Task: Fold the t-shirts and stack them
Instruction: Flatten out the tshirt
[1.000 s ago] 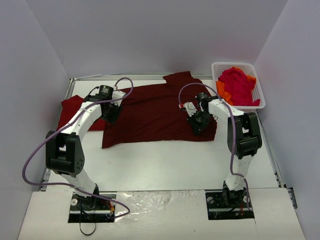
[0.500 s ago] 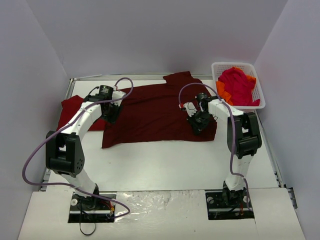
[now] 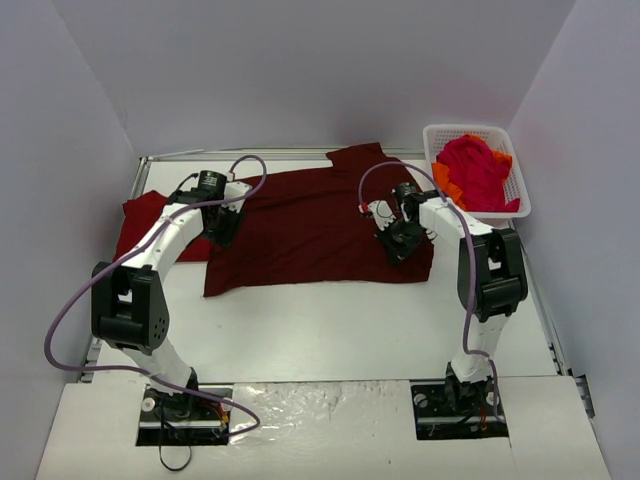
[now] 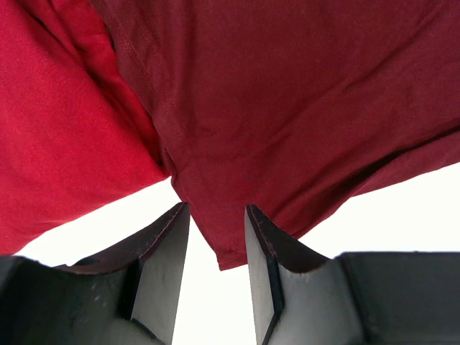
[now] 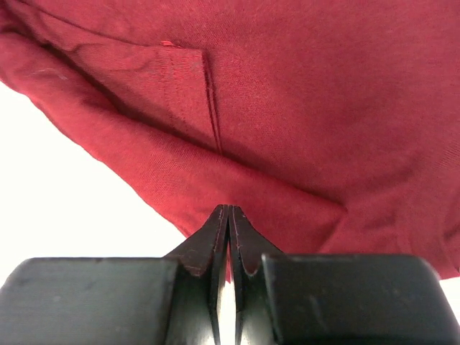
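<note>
Right jaws have closed at maroon t-shirt [image 5: 287, 108] edge.

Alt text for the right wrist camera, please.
The right gripper, jaws shut, has its tips at a folded edge of the dark maroon t-shirt, which fills most of the view. White table shows at left. Grip on cloth unclear.

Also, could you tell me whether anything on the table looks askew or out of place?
The dark maroon t-shirt lies skewed, its left side overlapping the brighter red t-shirt; its right edge is doubled over beside the right gripper. Nothing looks spilled or damaged.
</note>
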You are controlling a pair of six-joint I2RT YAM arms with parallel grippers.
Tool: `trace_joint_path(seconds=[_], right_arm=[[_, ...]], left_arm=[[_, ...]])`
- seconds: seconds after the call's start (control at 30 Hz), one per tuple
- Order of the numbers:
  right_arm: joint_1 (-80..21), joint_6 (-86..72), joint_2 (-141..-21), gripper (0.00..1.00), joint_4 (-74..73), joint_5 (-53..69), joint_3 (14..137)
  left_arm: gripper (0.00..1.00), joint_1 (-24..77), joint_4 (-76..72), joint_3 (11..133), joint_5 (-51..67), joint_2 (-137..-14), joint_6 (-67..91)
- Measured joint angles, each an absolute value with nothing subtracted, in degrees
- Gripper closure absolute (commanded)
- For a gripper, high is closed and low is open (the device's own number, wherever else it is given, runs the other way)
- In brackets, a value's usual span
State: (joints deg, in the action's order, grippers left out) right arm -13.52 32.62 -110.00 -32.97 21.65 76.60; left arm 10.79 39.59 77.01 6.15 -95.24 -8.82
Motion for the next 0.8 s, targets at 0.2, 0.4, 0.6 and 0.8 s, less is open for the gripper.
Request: trace_joint_path(seconds=[0.2, 0.4, 0.6, 0.8], right_arm=[[-13.52, 31.94, -104.71, 1.00, -32.97, 21.61, 76.60], [-13.54, 31.35, -99.13, 0.76, -33.08, 21.45, 75.72], [-13.54, 31.53, -100.38, 0.65, -33.15, 20.18, 75.05], [-13.54, 31.53, -106.78, 0.65, -32.75, 18.87, 76.79]], left_arm=[[0.64, 10.79, 39.59, 77.01, 6.20, -95.24, -8.82], [0.64, 10.79, 39.59, 77.01, 6.55, -95.24, -8.82], [0.64, 10.79, 39.59, 77.01, 7.09, -95.24, -8.82], [0.64, 10.79, 39.57, 76.99, 7.44, -95.24, -8.82]])
